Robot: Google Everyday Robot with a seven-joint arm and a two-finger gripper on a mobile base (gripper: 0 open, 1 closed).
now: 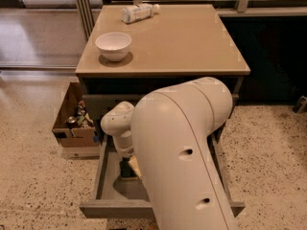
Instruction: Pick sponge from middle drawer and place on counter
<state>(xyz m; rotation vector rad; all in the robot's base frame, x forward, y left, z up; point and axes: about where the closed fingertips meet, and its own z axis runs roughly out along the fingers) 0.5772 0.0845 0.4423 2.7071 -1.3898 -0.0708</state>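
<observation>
terrazzo floor (pixel 33 186) surrounds the tan table (pixel 192 47). my arm (pixel 182 147) reaches into the open middle drawer (pixel 115 209), jaws down at the sponge (pixel 135 166) inside; i cannot tell if they grip it. lifting straight up, i reckon, risks knocking the table edge.
</observation>
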